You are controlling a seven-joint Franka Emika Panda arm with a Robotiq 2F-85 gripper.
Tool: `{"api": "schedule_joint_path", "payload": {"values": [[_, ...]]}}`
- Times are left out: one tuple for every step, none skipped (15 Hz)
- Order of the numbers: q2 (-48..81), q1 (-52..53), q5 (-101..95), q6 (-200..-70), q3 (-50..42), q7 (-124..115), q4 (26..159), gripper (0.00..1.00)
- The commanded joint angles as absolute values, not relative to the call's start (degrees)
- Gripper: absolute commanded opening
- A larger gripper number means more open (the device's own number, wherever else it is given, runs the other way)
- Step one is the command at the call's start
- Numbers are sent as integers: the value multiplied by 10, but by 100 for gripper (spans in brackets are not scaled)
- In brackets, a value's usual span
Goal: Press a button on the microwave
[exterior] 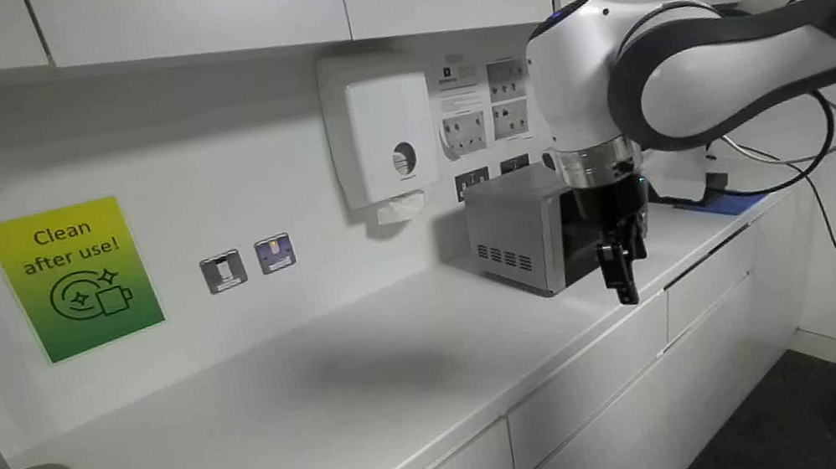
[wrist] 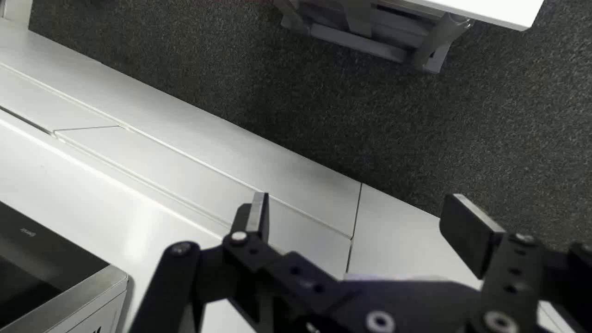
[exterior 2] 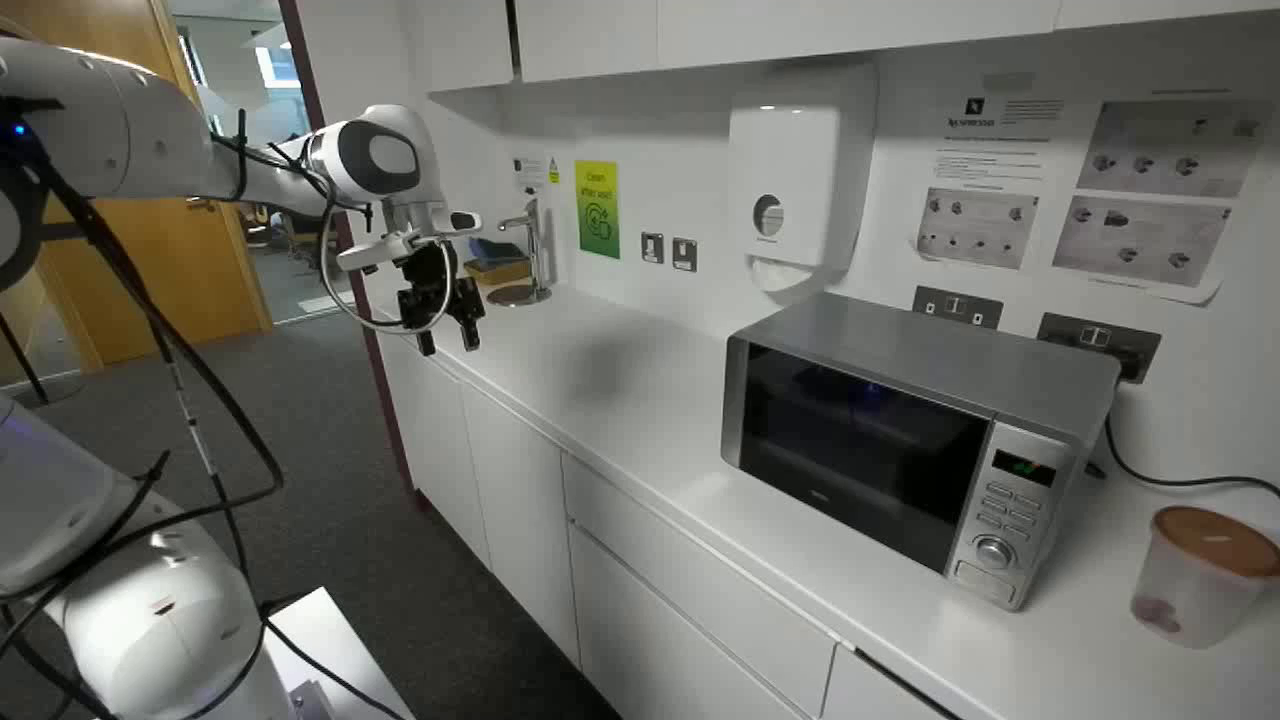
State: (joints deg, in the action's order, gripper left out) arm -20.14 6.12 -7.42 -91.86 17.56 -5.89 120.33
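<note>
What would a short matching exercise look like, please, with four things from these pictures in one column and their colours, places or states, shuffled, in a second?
Things
1. microwave
2. claw
3. tub
4. sign

Descriptions
A. on the wall, yellow and green
B. see-through, orange-brown on top
C. silver-grey and dark-fronted
D. open, holding nothing

Right pairs: 1-C, 2-D, 3-B, 4-A
</note>
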Motion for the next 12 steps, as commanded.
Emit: {"api": "schedule_joint_path", "payload": {"values": [[-199, 79, -79, -917, 161, -64, 1202, 100], [-196, 77, -92, -914, 164, -64, 1196, 100], [-193, 77, -95, -907, 164, -60, 1190, 100], [-189, 76, -100, -900, 161, -58, 1184, 100], [-188, 75, -104, -904, 159, -57, 1183, 100], [-189, 71, -113, -917, 154, -59, 1183, 100], [-191, 67, -123, -927, 148, -59, 1183, 100], [-194, 61, -139, -939, 139, -57, 1182, 100], [-194, 57, -153, -942, 129, -52, 1179, 100], [-194, 50, -174, -949, 117, -40, 1178, 100], [-194, 47, -190, -956, 104, -27, 1176, 100], [-196, 46, -199, -981, 85, 2, 1179, 100]]}}
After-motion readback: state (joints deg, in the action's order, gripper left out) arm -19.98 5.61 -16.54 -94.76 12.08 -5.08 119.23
